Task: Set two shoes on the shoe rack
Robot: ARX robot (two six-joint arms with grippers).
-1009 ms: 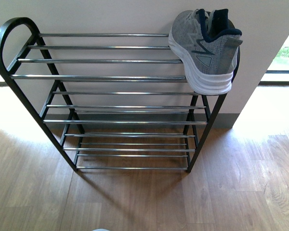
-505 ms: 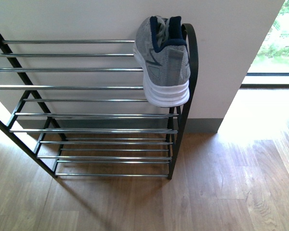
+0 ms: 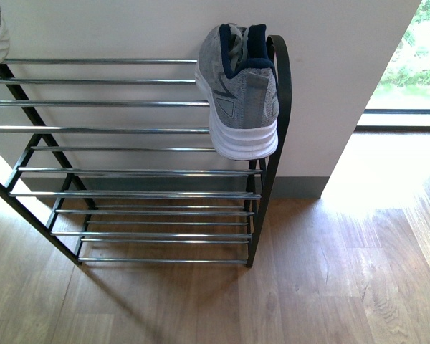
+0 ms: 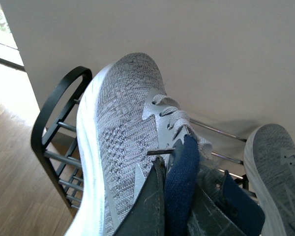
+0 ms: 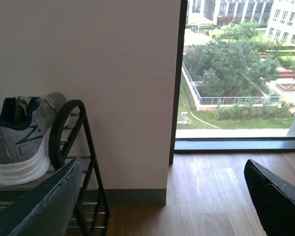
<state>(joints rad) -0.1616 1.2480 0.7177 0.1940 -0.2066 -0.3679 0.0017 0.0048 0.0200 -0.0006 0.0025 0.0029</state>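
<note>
Two shoes: first atop rack, second clamped by left end effector; right end effector gaping.

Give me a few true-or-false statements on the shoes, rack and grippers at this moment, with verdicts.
1. The first shoe sits at the right end of the rack's top shelf. True.
2. The right gripper holds the second shoe. False: it is open and empty; the left gripper grips that shoe.
3. A shoe sits on the lowest shelf. False: the first shoe is on the top shelf.
4. The floor is wood. True.
</note>
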